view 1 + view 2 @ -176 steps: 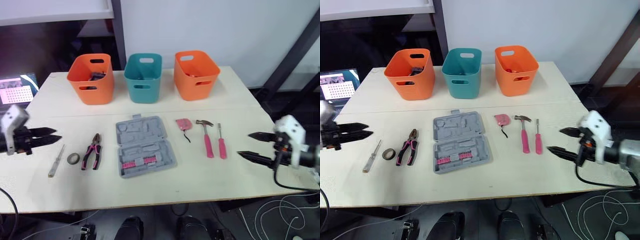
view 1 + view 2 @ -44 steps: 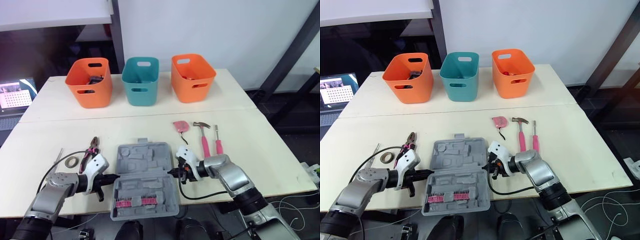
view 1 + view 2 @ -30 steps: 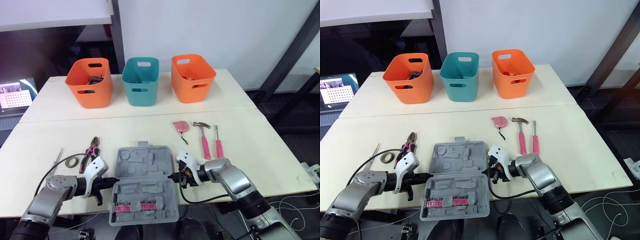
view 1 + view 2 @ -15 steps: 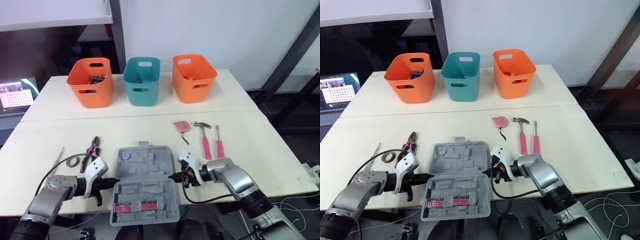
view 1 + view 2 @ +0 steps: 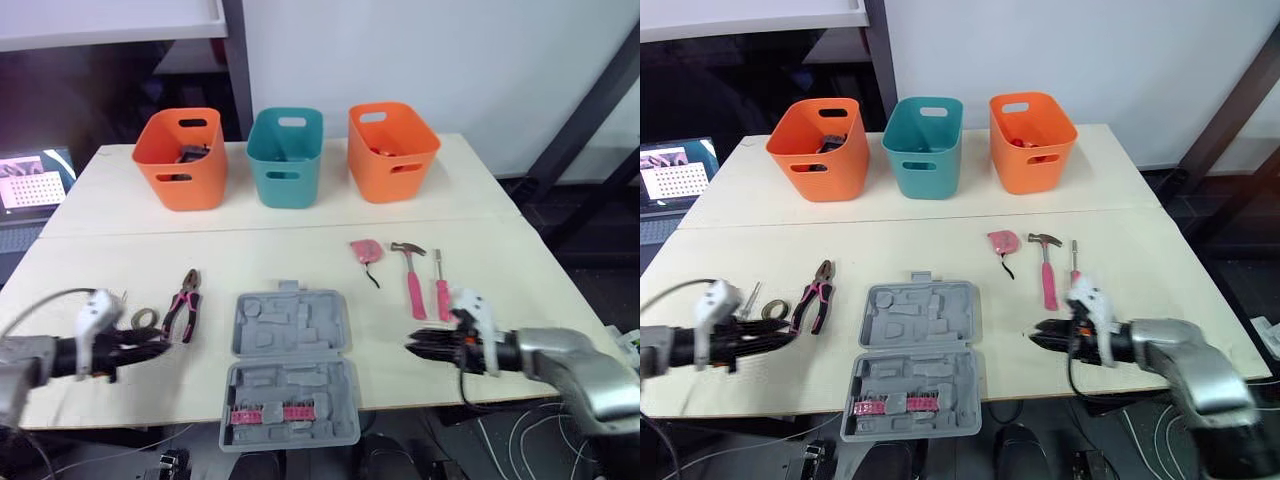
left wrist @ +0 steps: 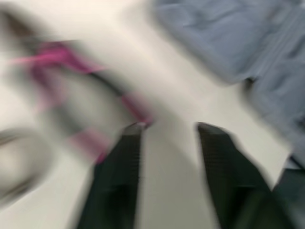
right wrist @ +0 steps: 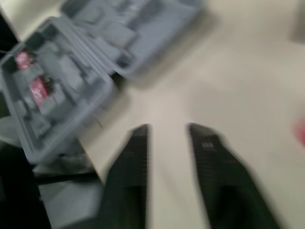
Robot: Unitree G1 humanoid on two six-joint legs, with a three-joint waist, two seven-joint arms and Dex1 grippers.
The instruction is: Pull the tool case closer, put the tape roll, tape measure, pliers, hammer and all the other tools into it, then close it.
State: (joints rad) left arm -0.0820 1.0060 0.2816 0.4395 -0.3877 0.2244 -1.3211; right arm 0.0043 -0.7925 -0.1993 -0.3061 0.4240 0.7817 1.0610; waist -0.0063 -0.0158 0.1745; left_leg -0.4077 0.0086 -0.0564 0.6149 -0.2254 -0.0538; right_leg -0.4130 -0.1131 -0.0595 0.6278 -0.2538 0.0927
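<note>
Left of right tool (image 5: 413,347), open tool case (image 5: 288,370)

Each arm ends in a gripper of 2 long black fingers that taper to blunt tips: the left gripper (image 5: 160,349) and the right gripper (image 5: 412,345). In the right wrist view the fingers (image 7: 208,148) carry a fine grid texture on their inner faces. A white, boxy housing (image 5: 95,314) sits on top of each wrist. The forearms (image 5: 580,368) are rounded silver-grey shells. A thin dark cable (image 5: 45,297) arcs over the left one, and a black cable (image 5: 1071,378) curves below the right wrist
</note>
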